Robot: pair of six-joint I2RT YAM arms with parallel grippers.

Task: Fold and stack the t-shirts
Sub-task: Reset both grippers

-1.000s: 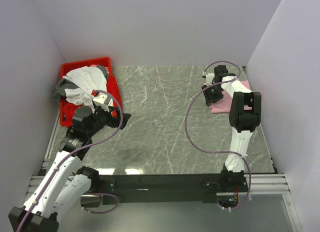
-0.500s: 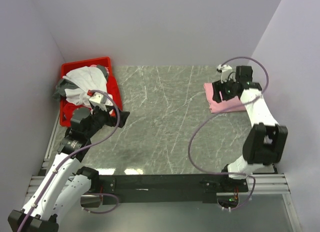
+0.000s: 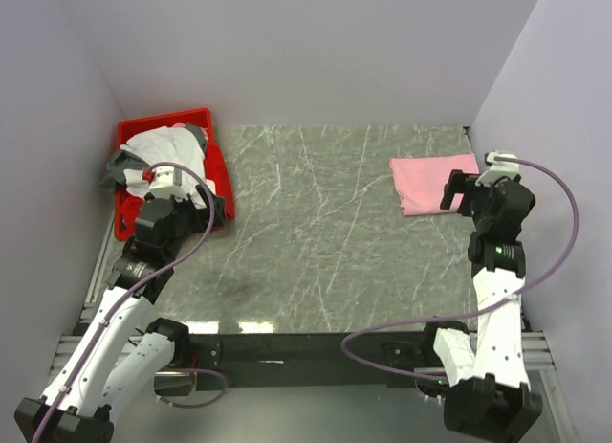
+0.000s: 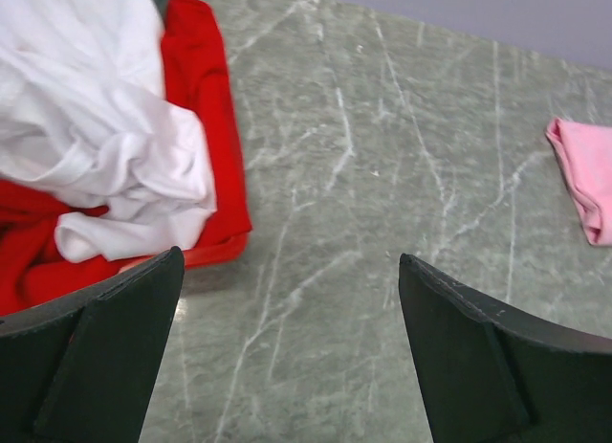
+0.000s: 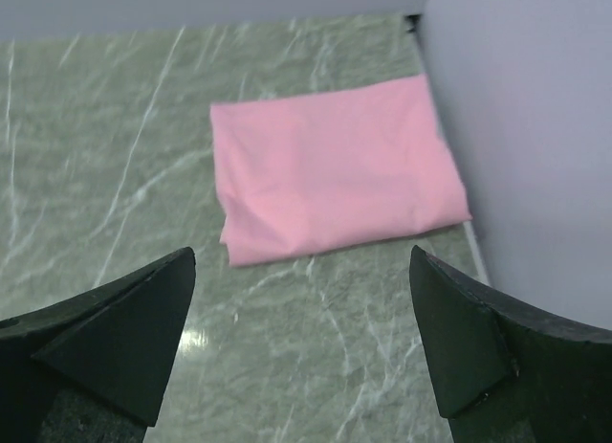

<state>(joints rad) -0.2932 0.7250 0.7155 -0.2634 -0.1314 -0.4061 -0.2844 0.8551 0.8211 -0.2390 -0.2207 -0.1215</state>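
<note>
A folded light pink t-shirt (image 3: 430,182) lies flat at the far right of the table, also in the right wrist view (image 5: 335,175) and at the edge of the left wrist view (image 4: 585,175). My right gripper (image 3: 457,190) is open and empty, just near of the shirt and above the table (image 5: 301,343). A crumpled white t-shirt (image 3: 163,156) tops a pile with a grey one (image 3: 119,166) and red cloth (image 4: 203,108) in the red bin. My left gripper (image 3: 216,213) is open and empty beside the bin's near right corner (image 4: 287,352).
The red plastic bin (image 3: 126,132) stands at the far left, its rim (image 4: 215,254) just ahead of my left fingers. Grey walls close in the table on the left, back and right; the right wall (image 5: 535,127) is close to the pink shirt.
My right arm swung off the pink t-shirt up and to the right, leaving it lying folded. My left gripper drew back left toward the bin.
</note>
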